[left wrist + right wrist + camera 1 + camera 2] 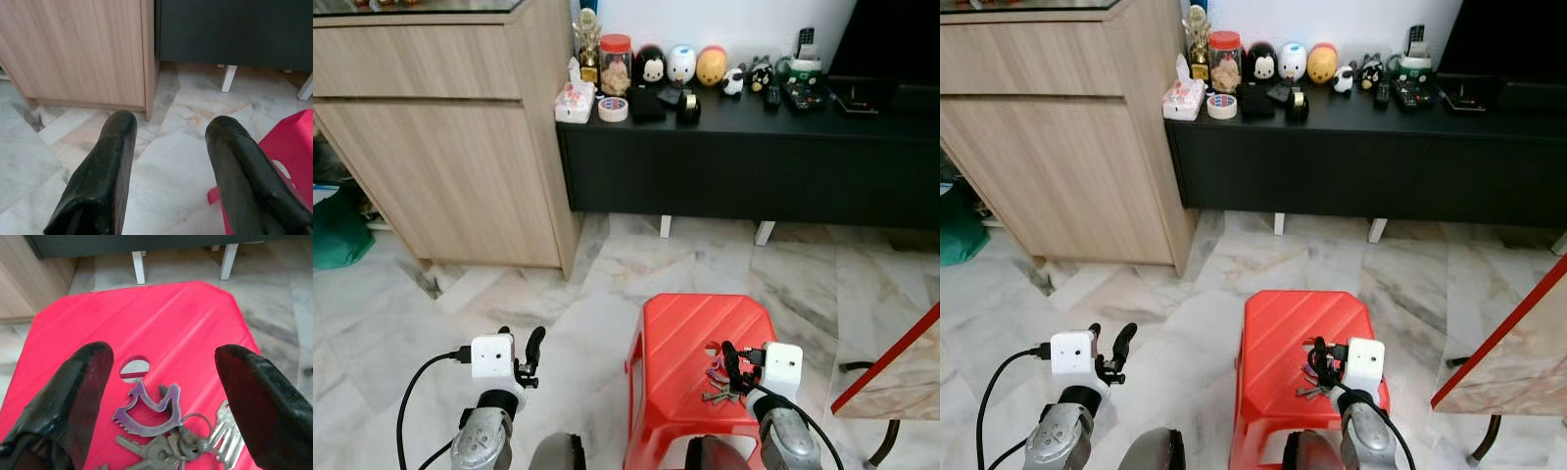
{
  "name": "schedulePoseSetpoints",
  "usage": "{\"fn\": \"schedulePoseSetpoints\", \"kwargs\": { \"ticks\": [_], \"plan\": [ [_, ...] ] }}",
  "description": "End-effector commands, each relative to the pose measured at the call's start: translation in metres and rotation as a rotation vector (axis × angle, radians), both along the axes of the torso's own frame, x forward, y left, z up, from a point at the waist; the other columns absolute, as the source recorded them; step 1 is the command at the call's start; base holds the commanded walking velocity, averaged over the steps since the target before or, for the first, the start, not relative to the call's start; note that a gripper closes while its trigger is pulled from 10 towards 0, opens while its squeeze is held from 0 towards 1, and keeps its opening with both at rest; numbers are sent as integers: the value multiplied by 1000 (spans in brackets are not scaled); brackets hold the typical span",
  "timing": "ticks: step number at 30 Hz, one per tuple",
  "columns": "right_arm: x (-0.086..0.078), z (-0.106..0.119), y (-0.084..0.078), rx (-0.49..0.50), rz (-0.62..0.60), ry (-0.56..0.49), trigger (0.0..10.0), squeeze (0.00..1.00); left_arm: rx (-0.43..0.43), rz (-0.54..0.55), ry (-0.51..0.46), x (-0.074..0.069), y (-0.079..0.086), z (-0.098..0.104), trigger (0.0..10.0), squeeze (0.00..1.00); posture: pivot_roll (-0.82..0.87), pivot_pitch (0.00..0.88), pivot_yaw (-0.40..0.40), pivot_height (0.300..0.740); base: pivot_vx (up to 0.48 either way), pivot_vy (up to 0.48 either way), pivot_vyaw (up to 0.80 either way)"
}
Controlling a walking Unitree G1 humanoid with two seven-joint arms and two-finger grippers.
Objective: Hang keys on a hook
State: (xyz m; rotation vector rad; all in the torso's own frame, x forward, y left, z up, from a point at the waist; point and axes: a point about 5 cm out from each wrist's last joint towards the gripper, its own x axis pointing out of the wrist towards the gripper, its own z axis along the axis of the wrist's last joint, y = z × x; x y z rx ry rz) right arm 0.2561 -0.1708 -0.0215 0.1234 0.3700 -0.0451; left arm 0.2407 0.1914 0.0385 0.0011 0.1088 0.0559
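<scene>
keys [171, 438] between parted right gripper [164, 396] fingers.

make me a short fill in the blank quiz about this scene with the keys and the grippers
1. The bunch of metal keys with a purple charm lies on a ____ plastic stool.
2. The right gripper hovers over the keys with its fingers ____.
3. The left gripper hangs above the ____ floor.

Missing words: red; open; marble

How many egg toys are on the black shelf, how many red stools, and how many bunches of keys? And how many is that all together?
Egg toys: 3 (black, white, orange)
Red stool: 1
Bunch of keys: 1
Total: 5
</scene>
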Motion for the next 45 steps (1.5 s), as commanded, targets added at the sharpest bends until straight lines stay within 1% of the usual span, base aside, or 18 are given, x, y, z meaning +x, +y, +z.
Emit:
{"fn": "schedulePoseSetpoints", "kwargs": {
  "ticks": [1,4,5,6,7,9,10,11,12,14,16,19,23,27,35,37,40,45],
  "plan": [
    [3,0,2,12,0,14,10000,0,8,10,19,-3,2,-5,10000,0,82,48,-30,607,0,0,0],
    [5,0,3,27,-14,36,10000,0,10,11,21,-4,3,-5,10000,0,84,56,-29,607,0,0,0],
    [5,-2,0,62,-65,57,10000,0,11,12,21,-4,4,-4,10000,0,85,62,-27,607,0,0,0],
    [5,-2,0,62,-65,57,10000,0,11,12,21,-4,4,-4,10000,0,85,62,-27,607,0,0,0],
    [5,-3,-2,83,-95,75,10000,0,12,14,22,-4,4,-4,10000,0,86,68,-24,607,0,0,0],
    [5,-4,-2,100,-109,94,10000,0,14,14,23,-4,5,-4,10000,0,87,71,-23,607,0,0,0],
    [5,-7,-2,107,-118,141,10000,0,19,12,25,-4,5,-4,10000,0,87,74,-21,607,0,0,0],
    [5,-8,-2,104,-116,163,10000,0,23,9,26,-3,6,-4,10000,0,88,77,-22,607,0,0,0],
    [5,-8,-2,104,-116,163,10000,0,23,9,26,-3,6,-4,10000,0,88,77,-22,607,0,0,0],
    [6,-8,1,150,-112,170,10000,0,24,16,27,-3,8,-4,10000,0,94,79,-22,607,0,0,0],
    [7,-8,1,154,-113,173,10000,0,24,16,27,-3,9,-4,10000,0,94,79,-22,607,0,0,0],
    [5,-11,0,145,-134,210,10000,0,27,20,31,-4,10,-4,10000,0,95,82,-21,607,0,0,0],
    [-3,-17,-6,144,-192,239,10000,0,30,20,37,-6,11,-5,10000,0,92,84,-21,607,0,0,0],
    [-8,-20,-10,148,-216,249,10000,0,30,19,39,-5,11,-5,10000,0,92,85,-20,607,0,0,0],
    [-18,-27,-9,161,-194,282,10000,0,31,19,43,-5,12,-7,10000,0,87,86,-22,607,0,0,0],
    [-25,-33,-9,140,-174,336,10000,0,33,19,43,-5,12,-7,10000,0,88,85,-22,607,0,0,0],
    [-25,-34,-8,155,-177,339,10000,0,30,17,45,-5,12,-7,10000,0,91,83,-21,607,0,0,0],
    [-24,-34,-5,149,-160,353,10000,0,30,17,43,-5,11,-7,10000,0,94,78,-23,607,0,0,0]
  ]
}}
